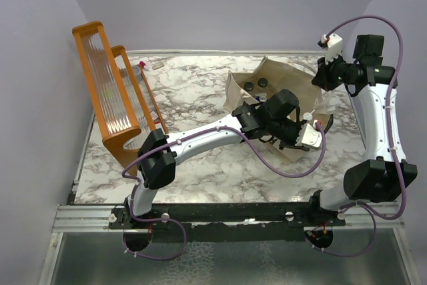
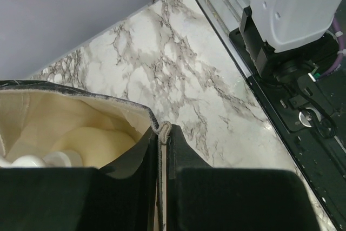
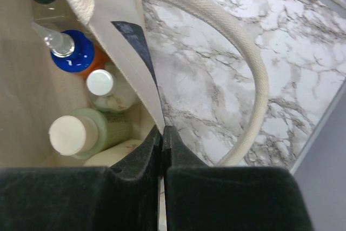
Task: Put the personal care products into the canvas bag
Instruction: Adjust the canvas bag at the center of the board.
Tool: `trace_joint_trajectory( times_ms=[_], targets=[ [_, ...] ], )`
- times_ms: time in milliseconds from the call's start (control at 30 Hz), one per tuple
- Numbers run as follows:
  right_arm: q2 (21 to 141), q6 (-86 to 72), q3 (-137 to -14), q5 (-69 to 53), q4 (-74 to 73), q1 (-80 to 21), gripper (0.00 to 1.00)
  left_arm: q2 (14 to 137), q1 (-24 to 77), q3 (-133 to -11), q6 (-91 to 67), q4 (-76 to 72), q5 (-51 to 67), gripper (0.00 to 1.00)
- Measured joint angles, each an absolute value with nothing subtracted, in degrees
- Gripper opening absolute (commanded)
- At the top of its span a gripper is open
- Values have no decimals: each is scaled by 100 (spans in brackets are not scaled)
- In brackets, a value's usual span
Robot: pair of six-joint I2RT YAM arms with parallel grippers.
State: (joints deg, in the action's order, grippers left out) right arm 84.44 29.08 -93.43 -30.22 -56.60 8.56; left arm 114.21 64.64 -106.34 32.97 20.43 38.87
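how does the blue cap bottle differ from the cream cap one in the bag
The blue-cap bottle has an orange body; the cream-cap bottle has a pale green one. The cream-cap bottle sits nearer the right wrist camera; the blue-cap bottle is farther in. Both stand cap-up inside the bag.

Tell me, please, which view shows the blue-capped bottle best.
The right wrist view: the blue-capped bottle stands inside the bag, cap and orange shoulder plain among other bottles. The top view shows only a bit of its blue cap, just below the dark caps in the bag's mouth. The left wrist view shows pale shapes only.
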Motion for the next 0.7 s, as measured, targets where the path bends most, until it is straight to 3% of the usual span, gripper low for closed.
trace_joint_trajectory(
  times_ms=[700],
  targets=[
    [8475,3494,-9424,-1839,-5614,781,1,11292,6462,-10595,3450,2508,4112,0]
  ],
)
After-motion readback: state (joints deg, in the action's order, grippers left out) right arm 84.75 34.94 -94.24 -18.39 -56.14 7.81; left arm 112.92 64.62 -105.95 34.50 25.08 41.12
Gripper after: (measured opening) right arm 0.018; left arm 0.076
